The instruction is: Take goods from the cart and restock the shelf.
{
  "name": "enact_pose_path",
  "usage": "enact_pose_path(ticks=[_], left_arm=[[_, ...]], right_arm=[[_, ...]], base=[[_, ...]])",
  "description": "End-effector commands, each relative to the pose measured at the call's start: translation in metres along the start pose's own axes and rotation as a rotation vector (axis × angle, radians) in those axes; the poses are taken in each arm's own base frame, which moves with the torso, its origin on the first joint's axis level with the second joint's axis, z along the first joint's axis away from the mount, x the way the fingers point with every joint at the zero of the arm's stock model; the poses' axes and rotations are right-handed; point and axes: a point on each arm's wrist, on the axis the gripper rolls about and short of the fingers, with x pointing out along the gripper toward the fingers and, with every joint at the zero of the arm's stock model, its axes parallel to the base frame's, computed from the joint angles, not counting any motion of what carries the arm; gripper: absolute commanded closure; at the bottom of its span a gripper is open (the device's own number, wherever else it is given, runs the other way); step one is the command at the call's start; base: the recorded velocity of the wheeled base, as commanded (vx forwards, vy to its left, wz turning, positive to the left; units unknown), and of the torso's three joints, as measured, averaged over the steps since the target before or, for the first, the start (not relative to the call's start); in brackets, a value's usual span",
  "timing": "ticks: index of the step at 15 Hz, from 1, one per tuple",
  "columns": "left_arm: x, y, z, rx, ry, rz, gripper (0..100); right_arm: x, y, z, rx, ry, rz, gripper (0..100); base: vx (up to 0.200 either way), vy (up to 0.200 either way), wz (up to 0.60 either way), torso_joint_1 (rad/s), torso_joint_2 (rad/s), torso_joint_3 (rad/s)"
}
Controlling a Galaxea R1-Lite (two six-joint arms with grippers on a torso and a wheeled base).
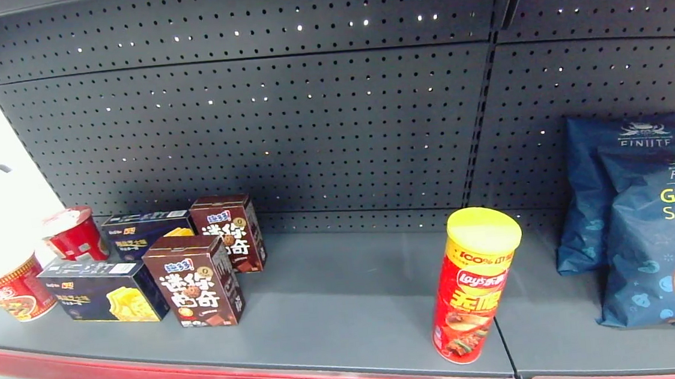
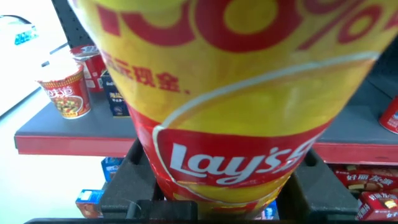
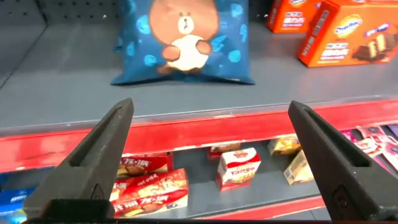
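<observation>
While the left fingers (image 2: 127,183) clamp the chips can (image 2: 236,93), the right fingers (image 3: 93,162) gape empty.

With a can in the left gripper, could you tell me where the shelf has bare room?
The widest bare patch lies between the brown boxes and the standing can. A narrower gap separates can and bags. The left end, by the cups, is crowded.

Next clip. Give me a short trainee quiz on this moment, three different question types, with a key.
1. True or false: the right gripper is open and empty.
2. The left gripper is: A open; B shut on the chips can; C shut on nothing.
3. Fill in: ___ brown boxes stand on the shelf.
Key: 1 true; 2 B; 3 two.
</observation>
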Motion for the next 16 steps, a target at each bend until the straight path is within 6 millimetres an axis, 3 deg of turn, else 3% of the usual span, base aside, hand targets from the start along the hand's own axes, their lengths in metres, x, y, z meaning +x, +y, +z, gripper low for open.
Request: enact_pose_path(ticks=[1, 5, 10, 13, 16], left_arm=[[0.001, 0.000, -0.002, -0.002, 0.010, 0.000, 100], [0.001, 0.000, 0.000, -0.002, 0.003, 0.000, 100], [0.000, -0.003, 0.022, 0.013, -0.031, -0.093, 100], [0.023, -0.005, 0.042, 0.111, 0.037, -0.174, 100], [0.066, -0.009, 0.060, 0.089, 0.159, -0.308, 100]], right_arm=[[-0.001, 0.000, -0.001, 0.007, -0.016, 0.000, 0], [-0.001, 0.000, -0.001, 0.013, -0.016, 0.000, 0], [-0.001, 0.000, -0.001, 0.013, -0.014, 0.003, 0], [-0.001, 0.000, -0.001, 0.038, -0.014, 0.025, 0], [-0.001, 0.002, -0.002, 0.055, -0.014, 0.088, 0]], base=[[0.000, 0.000, -0.60, -0.002, -0.01, 0.007], [0.000, 0.000, -0.15, 0.001, 0.00, -0.001], [0.000, 0.000, -0.36, -0.001, 0.00, 0.001], [0.000, 0.000, 0.00, 0.000, 0.00, 0.000], [0.000, 0.000, 0.00, 0.000, 0.00, 0.000]])
